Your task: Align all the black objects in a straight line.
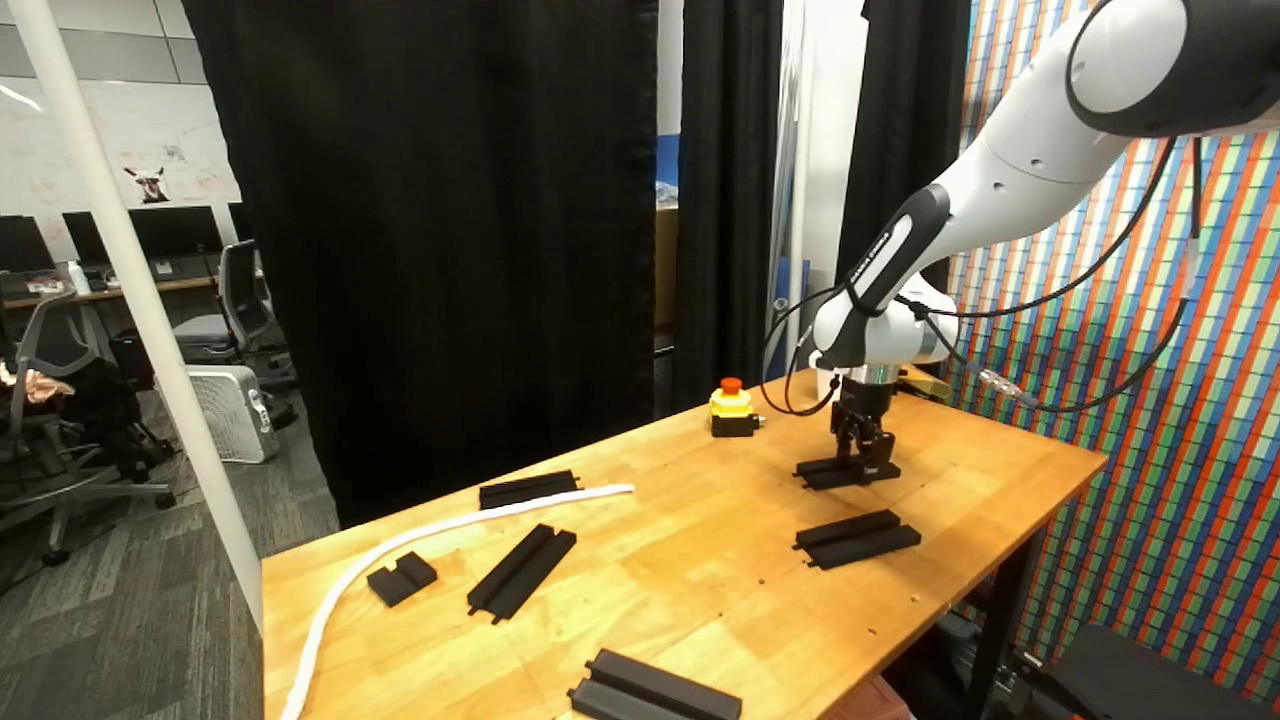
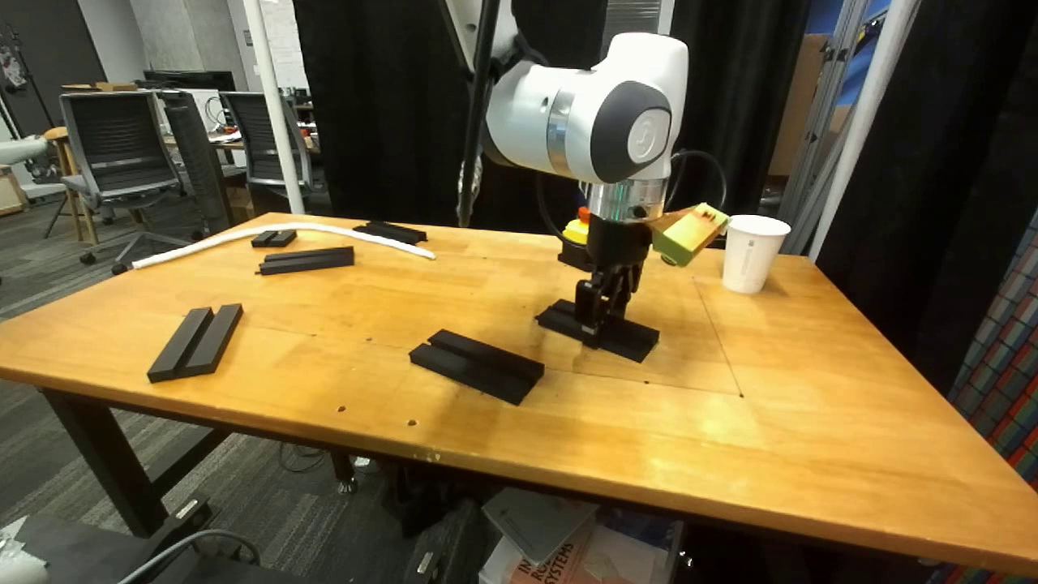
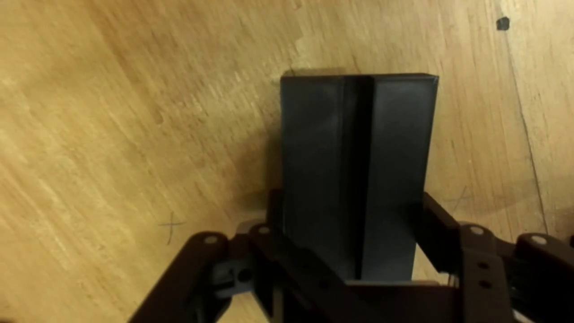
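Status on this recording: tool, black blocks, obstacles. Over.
Tool straddling black block, grip unclear. Other blocks scattered, not in line. White strip lying among them, possible obstacle.

The bars [image 2: 477, 367] look matt plastic, the tabletop [image 2: 689, 438] smooth wood, the curtain [image 1: 450, 250] cloth

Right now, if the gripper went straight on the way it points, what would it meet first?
Probably the wooden tabletop: the fingers point down on either side of a grooved black block. Depth is unclear; they may be touching the tabletop.
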